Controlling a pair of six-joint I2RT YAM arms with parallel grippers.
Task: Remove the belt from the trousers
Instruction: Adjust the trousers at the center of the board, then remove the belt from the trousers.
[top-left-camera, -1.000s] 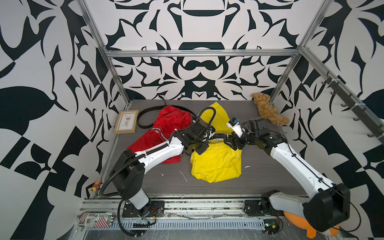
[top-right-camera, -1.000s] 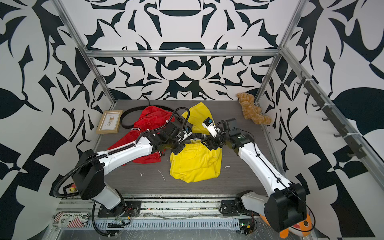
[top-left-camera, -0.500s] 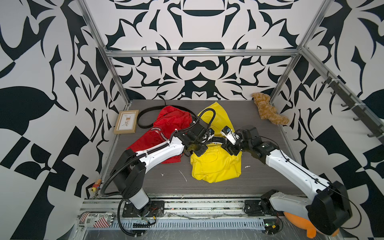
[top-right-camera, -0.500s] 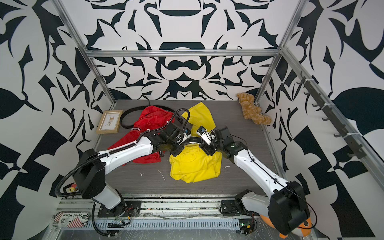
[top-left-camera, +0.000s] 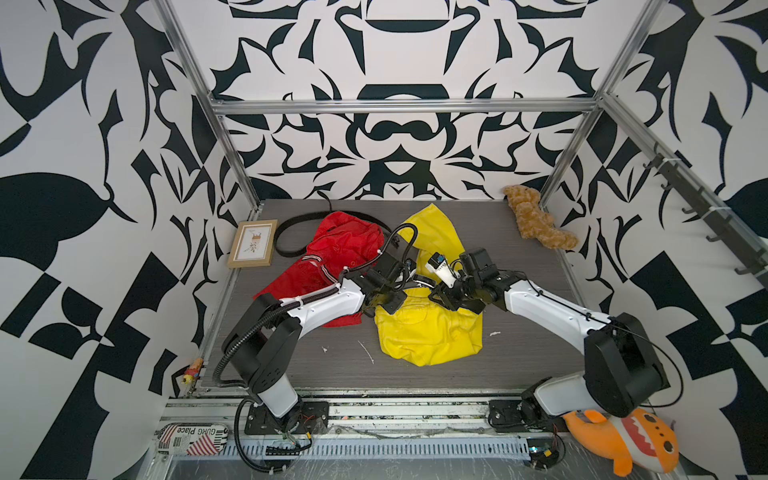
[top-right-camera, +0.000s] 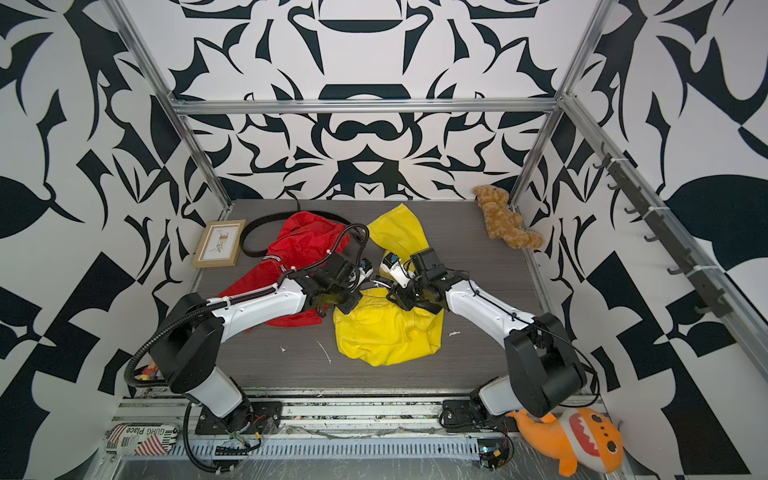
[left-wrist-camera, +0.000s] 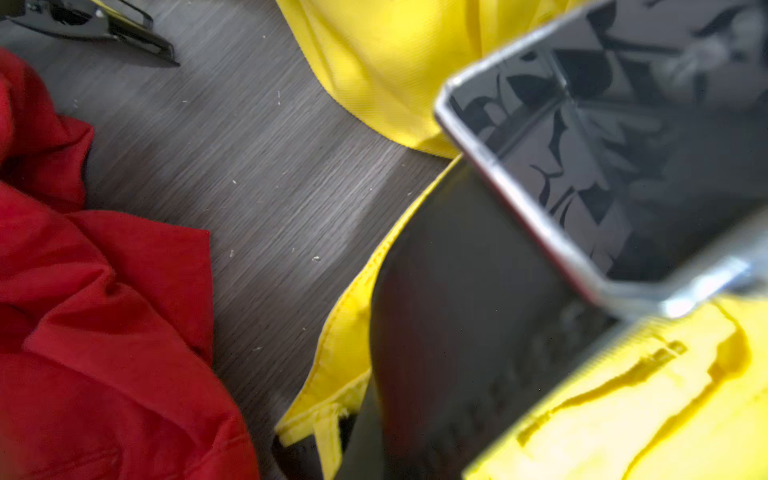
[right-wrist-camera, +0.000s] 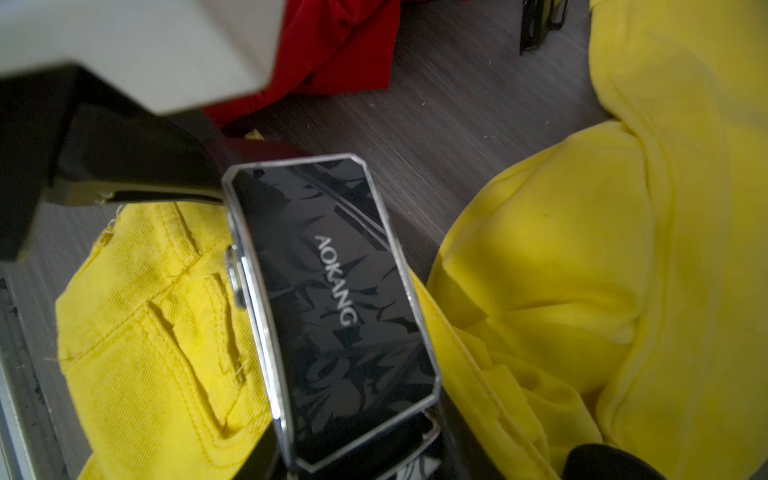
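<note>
Belt (right-wrist-camera: 332, 311): its glossy black buckle, lettered AOKANG, sits raised over the waistband of the yellow trousers (top-left-camera: 428, 332), mid-table. Its black strap passes under at least one yellow loop. The red trousers (top-left-camera: 336, 257) lie just left of them.

What could go wrong: nothing visibly pins the light yellow cloth. A pull on the buckle may therefore drag the trousers along instead of sliding the strap free. The smooth buckle could slip from a partial grip. The two pincers, nearly touching over it, could also knock each other.

The left pincer (top-left-camera: 405, 286) is closed tight, apparently on the strap at the buckle's end. The right pincer (top-left-camera: 436, 293) hangs over the buckle from the right. Its fingers are mostly out of sight, so whether its jaws are apart or gripping cannot be told.

Farther out, a second belt (top-left-camera: 277, 239) lies looped at far left beside a frame (top-left-camera: 252, 243). A brown plush (top-left-camera: 536, 224) sits in the far right corner.
</note>
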